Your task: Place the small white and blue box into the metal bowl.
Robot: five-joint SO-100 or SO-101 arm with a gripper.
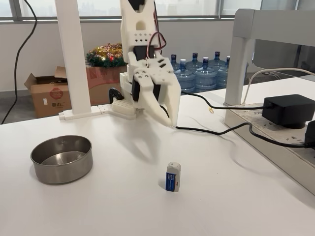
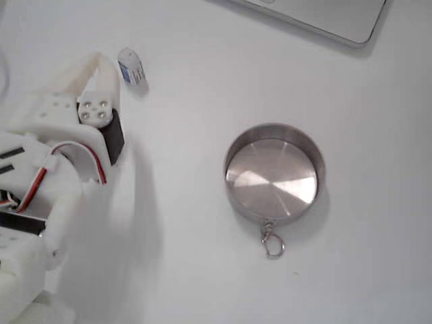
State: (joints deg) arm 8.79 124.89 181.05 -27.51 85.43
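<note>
- In a fixed view I see the small white and blue box (image 1: 173, 176) standing upright on the white table (image 1: 123, 206), well apart from the metal bowl (image 1: 61, 159), off to the bowl's right and a little nearer the camera
- In the other fixed view, looking down, the box (image 2: 132, 66) sits up and to the left of the bowl (image 2: 274, 173), again well apart from it
- The bowl holds nothing; from above I can see its shiny floor and a small metal ring clip (image 2: 272, 242) hanging off its rim
- My gripper (image 1: 165, 114) hangs above the table, behind the box and to the right of the bowl, touching neither
- Jaws: I read them as shut, nothing between them, though the gap is hard to make out
- A black power adapter (image 1: 289, 110) sits far to the right of the bowl, its cable (image 1: 216, 130) running behind the gripper
</note>
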